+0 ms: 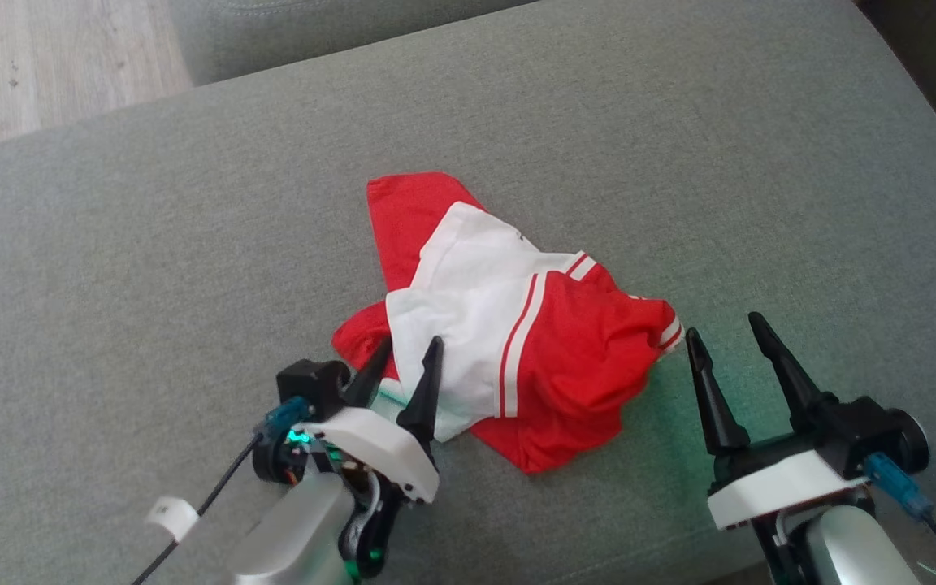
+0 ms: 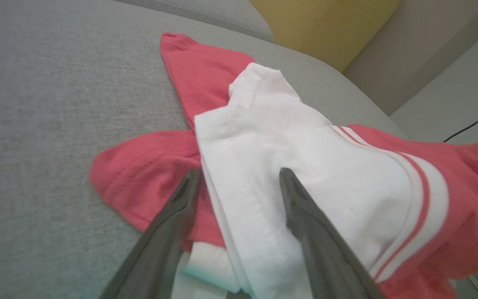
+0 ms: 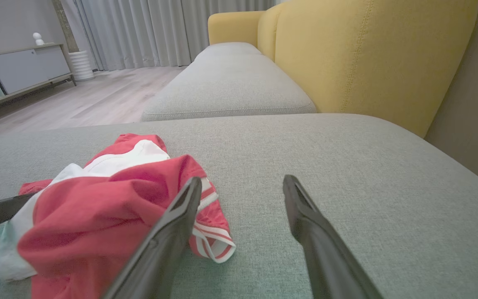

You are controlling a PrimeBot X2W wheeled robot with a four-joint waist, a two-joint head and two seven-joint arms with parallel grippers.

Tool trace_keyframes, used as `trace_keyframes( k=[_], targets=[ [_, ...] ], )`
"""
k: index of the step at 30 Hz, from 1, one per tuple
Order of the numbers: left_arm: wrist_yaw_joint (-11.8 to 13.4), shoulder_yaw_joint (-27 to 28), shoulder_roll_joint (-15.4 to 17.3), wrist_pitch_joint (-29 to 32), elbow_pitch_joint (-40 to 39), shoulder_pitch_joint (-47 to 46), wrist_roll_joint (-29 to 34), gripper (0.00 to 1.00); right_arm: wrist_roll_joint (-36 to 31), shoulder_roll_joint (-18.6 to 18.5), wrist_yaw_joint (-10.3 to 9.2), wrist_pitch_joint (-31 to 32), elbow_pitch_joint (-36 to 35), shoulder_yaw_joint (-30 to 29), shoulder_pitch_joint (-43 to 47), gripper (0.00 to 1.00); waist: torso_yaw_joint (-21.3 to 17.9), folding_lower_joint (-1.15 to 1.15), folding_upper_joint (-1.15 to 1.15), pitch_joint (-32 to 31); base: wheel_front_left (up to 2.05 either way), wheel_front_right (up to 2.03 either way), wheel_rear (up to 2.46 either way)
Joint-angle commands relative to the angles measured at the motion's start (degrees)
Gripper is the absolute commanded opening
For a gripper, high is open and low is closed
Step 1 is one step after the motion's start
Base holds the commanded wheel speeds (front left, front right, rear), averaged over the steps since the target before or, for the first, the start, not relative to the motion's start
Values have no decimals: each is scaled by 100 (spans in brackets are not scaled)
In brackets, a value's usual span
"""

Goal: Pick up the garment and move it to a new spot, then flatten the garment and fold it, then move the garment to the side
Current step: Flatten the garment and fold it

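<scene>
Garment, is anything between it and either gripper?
Nothing visible stands in the way. The open left gripper is over the garment's white part. The open right gripper is just beside its striped edge, on bare cushion.

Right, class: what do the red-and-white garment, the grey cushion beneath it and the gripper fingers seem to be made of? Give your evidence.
Garment: soft knit cloth, likely cotton jersey; matte, limp creases, stitched hems.
Cushion: woven upholstery fabric, matte; its coarse weave shows.
Gripper fingers: probably hard plastic, dark and smooth with faint sheen; metal cannot be excluded.
</scene>
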Motion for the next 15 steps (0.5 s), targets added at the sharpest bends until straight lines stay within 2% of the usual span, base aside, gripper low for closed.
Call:
trace_keyframes(
  k=[1,2,3,11,12,13,14,15],
  targets=[
    [-73,5,-2,-58,-116,-256,-95,58,12,-40,44,-53,-164,125,-177,100,-7,0,0,-12,0,0,0],
    [-87,-59,-2,-66,-120,-262,-149,44,13,-38,44,-54,-159,135,-179,100,-12,0,0,-16,0,0,0],
    [-86,-115,-2,-89,-129,-278,-189,42,16,-36,44,-54,-156,143,-183,100,-18,0,0,-18,0,0,0],
    [17,-383,-3,-281,-123,-450,-410,44,23,-19,44,-54,-125,166,-179,100,-68,0,0,-34,0,0,0],
    [13,-407,-3,-297,-109,-466,-425,37,23,-16,44,-54,-119,164,-177,100,-74,0,0,-39,0,0,0],
    [2,-435,-3,-308,-94,-480,-442,23,24,-13,44,-54,-115,162,-173,100,-77,0,0,-47,0,0,0],
    [-13,-458,-3,-320,-89,-493,-465,1,24,-11,44,-54,-109,158,-168,100,-80,0,0,-56,0,0,0],
    [-33,-468,-3,-338,-100,-507,-496,0,24,-9,44,-54,-103,154,-162,100,-79,0,0,-69,0,0,0]
  ],
)
